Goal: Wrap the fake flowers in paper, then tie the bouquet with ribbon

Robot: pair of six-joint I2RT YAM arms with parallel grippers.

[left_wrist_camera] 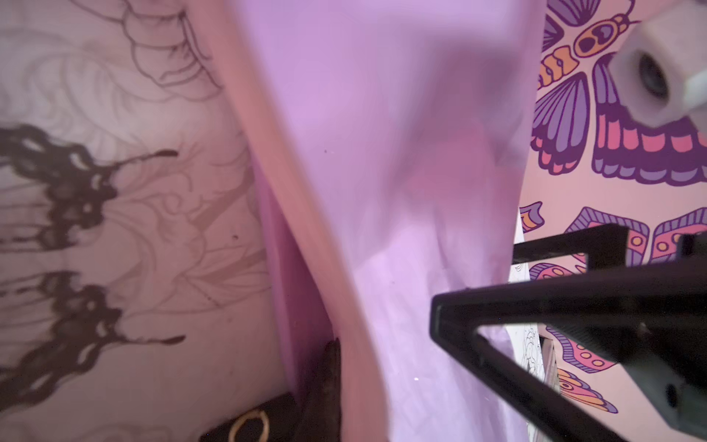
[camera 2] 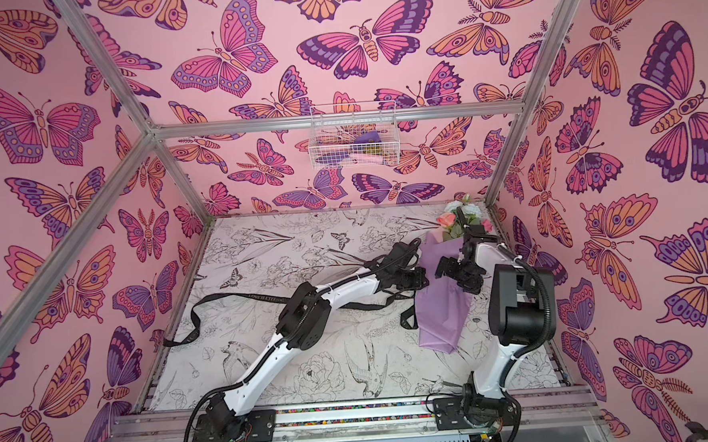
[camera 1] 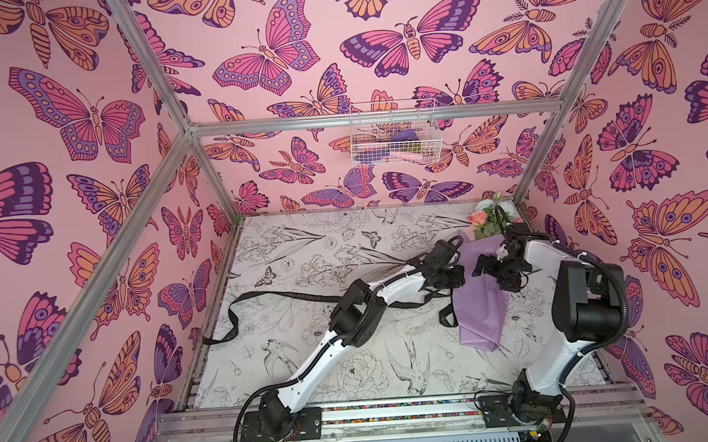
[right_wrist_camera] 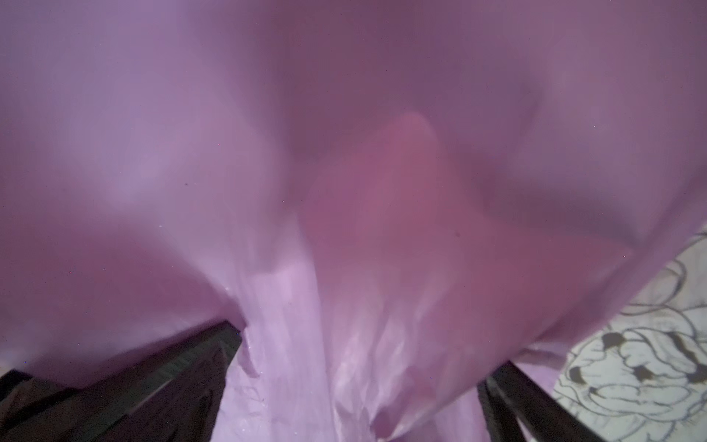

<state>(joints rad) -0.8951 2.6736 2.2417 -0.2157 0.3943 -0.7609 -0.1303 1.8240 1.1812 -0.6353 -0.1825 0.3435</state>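
Two arms meet over the right side of the table [camera 1: 304,258] in both top views. The bouquet of fake flowers [camera 1: 482,311] [camera 2: 442,317] lies there in lilac wrapping, with its blooms toward the table's upper right corner and its narrow end toward the lower right. The left gripper [camera 1: 455,275] [camera 2: 419,277] sits at the wrapping's left edge. The right gripper [camera 1: 480,266] [camera 2: 442,267] is over the wrapping, just beside the left one. A black ribbon [camera 1: 289,296] [camera 2: 256,297] trails from the table's left edge, passes under the left arm and reaches the bouquet's left side.

Down the middle of the left wrist view runs the lilac paper with a pink edge, and the printed table is at the left of the frame. A bit of the black ribbon [left_wrist_camera: 248,424] with a gold letter shows at the bottom edge. The left gripper's jaws are pressed together; what they pinch, if anything, cannot be told. One of the right gripper's fingers [left_wrist_camera: 535,306] juts in from the lower right.

Blurred lilac and pink paper fills the right wrist view. The right gripper [right_wrist_camera: 363,356] is spread wide, its fingers [right_wrist_camera: 172,375] at the lower left and lower right, with gathered paper running between them.
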